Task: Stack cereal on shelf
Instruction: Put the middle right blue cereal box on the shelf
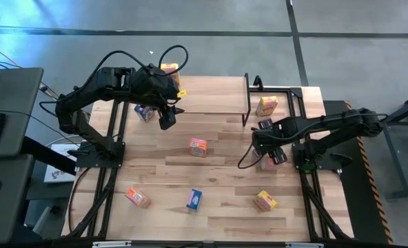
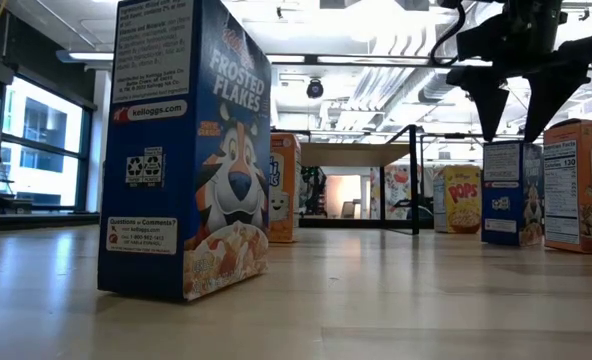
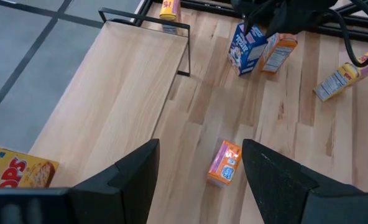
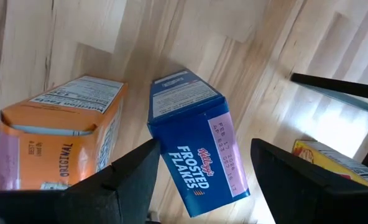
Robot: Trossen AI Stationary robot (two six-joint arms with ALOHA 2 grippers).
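The shelf (image 1: 211, 96) stands at the table's far side, its plank top (image 3: 122, 81) bare but for a yellow cereal box (image 3: 16, 171) at its left end. My left gripper (image 1: 171, 114) hangs open above that end, with nothing between its fingers (image 3: 134, 180). My right gripper (image 1: 266, 140) points down, open, just above an upright blue cereal box (image 4: 196, 149). Its fingers (image 2: 491, 115) stand to either side, clear of the box top (image 2: 501, 145). An orange-red box (image 4: 59, 130) stands close beside the blue one.
More cereal boxes lie about the table: orange-red at the centre (image 1: 198, 146), yellow right of the shelf (image 1: 267, 105), blue under the left arm (image 1: 145, 111). Near the front edge lie one orange-red (image 1: 138, 198), one blue (image 1: 194, 199) and one yellow (image 1: 264, 200).
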